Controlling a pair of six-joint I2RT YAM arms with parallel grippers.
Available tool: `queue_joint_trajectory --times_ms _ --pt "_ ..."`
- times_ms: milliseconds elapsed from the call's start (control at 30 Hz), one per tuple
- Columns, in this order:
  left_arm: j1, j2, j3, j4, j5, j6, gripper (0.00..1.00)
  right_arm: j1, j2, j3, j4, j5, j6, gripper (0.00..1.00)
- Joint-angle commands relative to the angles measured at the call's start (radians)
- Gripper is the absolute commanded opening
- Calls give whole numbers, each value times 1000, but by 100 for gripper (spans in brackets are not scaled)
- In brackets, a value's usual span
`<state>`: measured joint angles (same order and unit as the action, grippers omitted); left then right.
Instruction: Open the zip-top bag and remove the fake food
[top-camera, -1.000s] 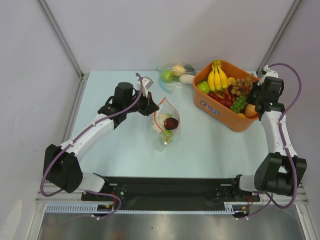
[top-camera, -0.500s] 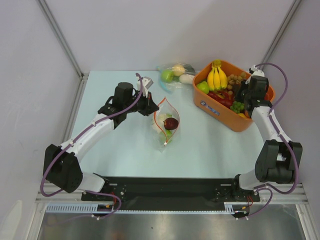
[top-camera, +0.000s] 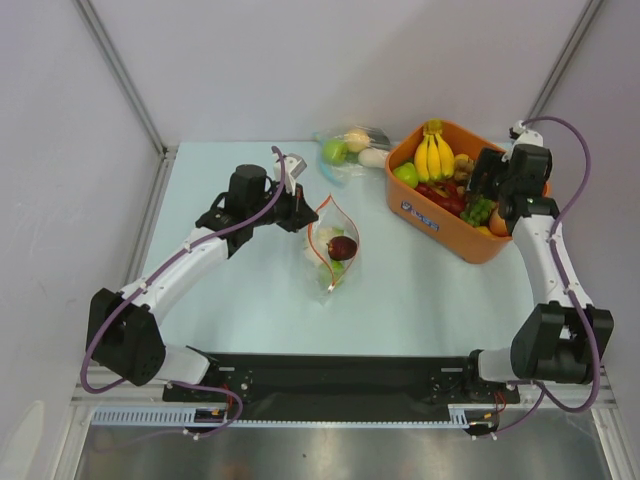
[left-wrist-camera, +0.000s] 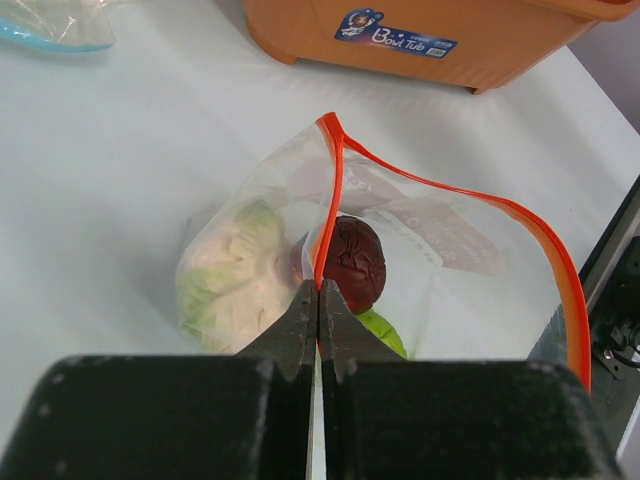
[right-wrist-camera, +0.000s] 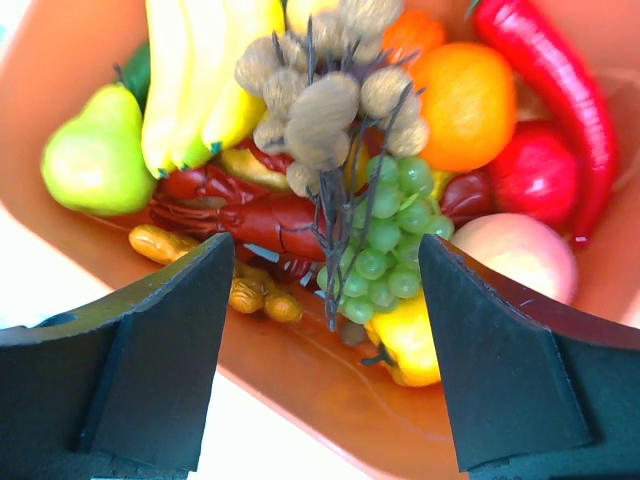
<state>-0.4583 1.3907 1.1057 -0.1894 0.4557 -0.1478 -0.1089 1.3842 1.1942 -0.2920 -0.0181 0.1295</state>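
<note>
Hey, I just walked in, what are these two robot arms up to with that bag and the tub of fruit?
The left claw is shut on one lip of the zip-top bag, which lies on the table with its mouth open. Inside lie a maroon plum-like piece, a cauliflower and a green piece. The right claw hangs open over the orange tub of toy fruit, holding nothing. So the bag is open but not yet emptied.

The clear zip-top bag (top-camera: 328, 272) has its orange-red mouth open. The fake food (top-camera: 342, 247) is inside: a dark red plum (left-wrist-camera: 352, 262), a pale cauliflower (left-wrist-camera: 235, 285) and a green piece (left-wrist-camera: 386, 334).
</note>
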Motion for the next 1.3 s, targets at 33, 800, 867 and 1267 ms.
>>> queue_joint_trajectory --times_ms 33,800,867,1267 --pt "3 -47 42 11 21 17 0 -2 -108 74 -25 63 -37 79" --pt "3 -48 43 13 31 14 0 619 -31 300 -53 -522 156 54" --pt "3 -48 43 13 31 11 0 662 12 294 -46 -555 174 53" --pt "4 -45 43 13 37 11 0 765 137 203 -128 -378 164 49"
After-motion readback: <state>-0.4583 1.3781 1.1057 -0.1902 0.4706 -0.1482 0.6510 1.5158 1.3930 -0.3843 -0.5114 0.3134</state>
